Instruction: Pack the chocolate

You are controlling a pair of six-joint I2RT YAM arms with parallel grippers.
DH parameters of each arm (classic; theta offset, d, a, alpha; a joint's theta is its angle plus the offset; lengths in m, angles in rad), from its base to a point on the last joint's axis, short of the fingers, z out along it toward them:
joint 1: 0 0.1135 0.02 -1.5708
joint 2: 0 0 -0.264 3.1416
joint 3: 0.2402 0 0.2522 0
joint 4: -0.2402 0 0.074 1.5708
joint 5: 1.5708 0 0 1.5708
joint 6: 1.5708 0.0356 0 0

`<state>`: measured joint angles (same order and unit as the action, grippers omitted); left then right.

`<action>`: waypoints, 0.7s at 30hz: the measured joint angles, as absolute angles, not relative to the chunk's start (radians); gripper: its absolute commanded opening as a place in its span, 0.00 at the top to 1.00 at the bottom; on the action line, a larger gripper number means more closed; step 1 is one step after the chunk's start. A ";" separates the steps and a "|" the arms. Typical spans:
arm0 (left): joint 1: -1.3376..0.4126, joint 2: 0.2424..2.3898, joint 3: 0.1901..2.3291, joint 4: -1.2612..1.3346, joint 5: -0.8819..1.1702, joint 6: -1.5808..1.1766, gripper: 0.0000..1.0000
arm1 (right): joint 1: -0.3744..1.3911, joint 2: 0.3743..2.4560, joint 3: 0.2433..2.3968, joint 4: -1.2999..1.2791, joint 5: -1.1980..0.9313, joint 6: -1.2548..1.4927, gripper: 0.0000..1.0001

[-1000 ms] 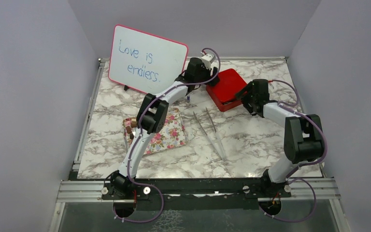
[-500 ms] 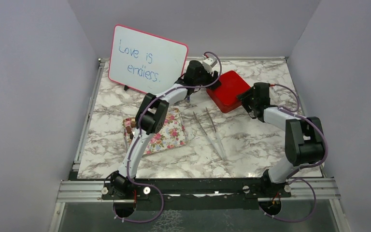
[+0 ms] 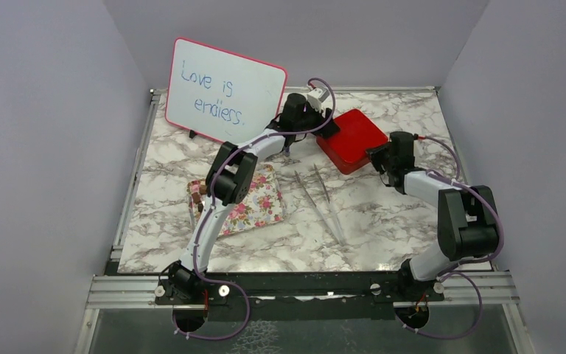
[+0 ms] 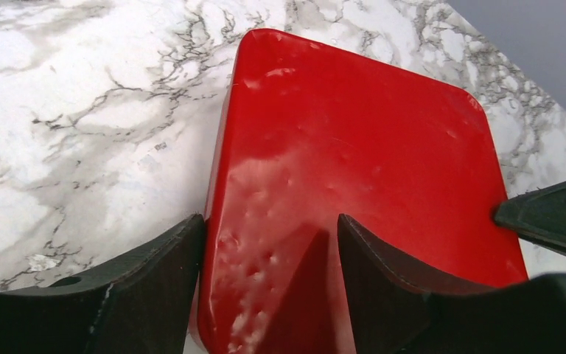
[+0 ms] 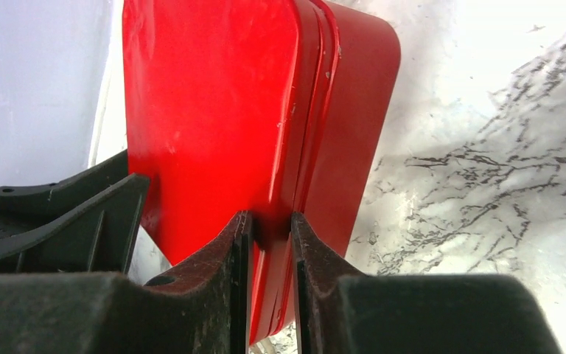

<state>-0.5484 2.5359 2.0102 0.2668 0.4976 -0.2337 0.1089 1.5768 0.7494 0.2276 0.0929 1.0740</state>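
The chocolate (image 3: pixel 200 193) shows as a few small brown pieces at the left edge of the floral tray (image 3: pixel 254 203), partly hidden by the left arm. The red box (image 3: pixel 352 133) lies at the back of the table with its lid down. My left gripper (image 3: pixel 323 127) is at its left corner. There its jaws (image 4: pixel 271 221) stand open astride the corner of the red box (image 4: pixel 354 133), one finger against the side and one over the lid. My right gripper (image 3: pixel 378 155) is at the near right edge. Its jaws (image 5: pixel 269 217) are shut on the rim of the red box (image 5: pixel 206 110).
A whiteboard (image 3: pixel 225 90) with handwriting stands at the back left, close behind the left arm. Long metal tweezers (image 3: pixel 323 198) lie on the marble between the tray and the box. Grey walls enclose the table on three sides.
The right gripper has stayed at the box's near right edge and closed its jaws on the rim. The left gripper has stayed at the box's left corner.
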 measured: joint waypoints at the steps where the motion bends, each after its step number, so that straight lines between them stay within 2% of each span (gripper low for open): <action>1: -0.548 2.536 2.010 0.269 0.504 -0.253 0.39 | 0.109 1.572 0.744 0.228 0.099 1.078 0.89; 5: -0.543 2.536 2.010 0.270 0.515 -0.305 0.30 | 0.109 1.559 0.726 0.231 0.126 1.100 0.99; 10: -0.547 2.509 1.979 0.264 0.500 -0.318 0.27 | 0.109 1.559 0.710 0.255 0.146 1.125 0.99; 12: -0.551 2.489 1.962 0.244 0.474 -0.318 0.26 | 0.109 1.559 0.706 0.260 0.148 1.133 0.98; 15: -0.562 2.448 1.932 0.211 0.408 -0.317 0.24 | 0.110 1.559 0.704 0.258 0.153 1.145 0.85; 17: -0.573 2.411 1.930 0.175 0.341 -0.312 0.22 | 0.111 1.559 0.705 0.253 0.158 1.155 0.81; 19: -0.586 2.374 1.935 0.141 0.265 -0.294 0.21 | 0.112 1.557 0.707 0.248 0.162 1.158 0.80; 21: -0.601 2.340 1.953 0.107 0.184 -0.270 0.21 | 0.112 1.556 0.707 0.248 0.162 1.155 0.86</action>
